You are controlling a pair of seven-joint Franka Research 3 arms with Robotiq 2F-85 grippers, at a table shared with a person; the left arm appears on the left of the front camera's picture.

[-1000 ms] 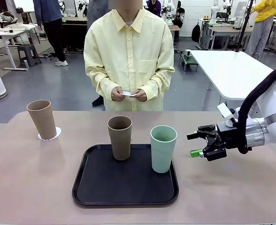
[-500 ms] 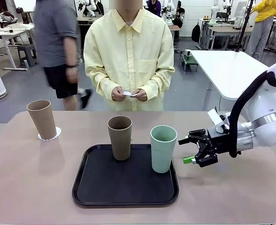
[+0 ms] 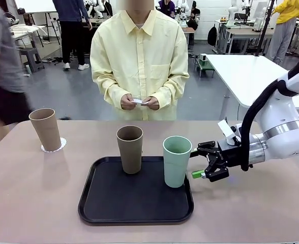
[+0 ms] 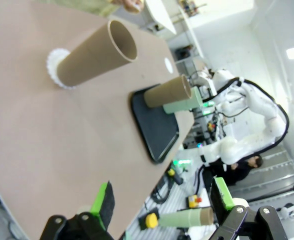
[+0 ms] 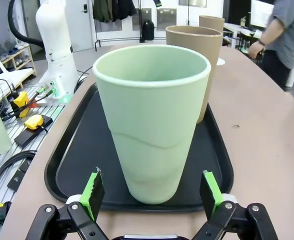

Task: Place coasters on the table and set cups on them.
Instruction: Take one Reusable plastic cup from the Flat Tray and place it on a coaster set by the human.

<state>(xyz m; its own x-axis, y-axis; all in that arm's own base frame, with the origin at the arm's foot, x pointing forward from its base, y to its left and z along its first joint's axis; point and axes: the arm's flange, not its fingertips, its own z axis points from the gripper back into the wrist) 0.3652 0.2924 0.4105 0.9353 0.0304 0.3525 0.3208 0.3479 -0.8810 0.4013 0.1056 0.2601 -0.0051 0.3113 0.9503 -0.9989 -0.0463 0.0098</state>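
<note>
Your right gripper, jaws apart, has moved up beside the mint cup; the brown cup stands just beyond on the tray.

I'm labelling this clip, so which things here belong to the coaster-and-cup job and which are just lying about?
Job: tan cup on its coaster; brown cup; mint cup; beige table; white piece in the person's hands, likely a coaster; right gripper, open beside the mint cup.
Lying about: black tray; white table behind.
</note>
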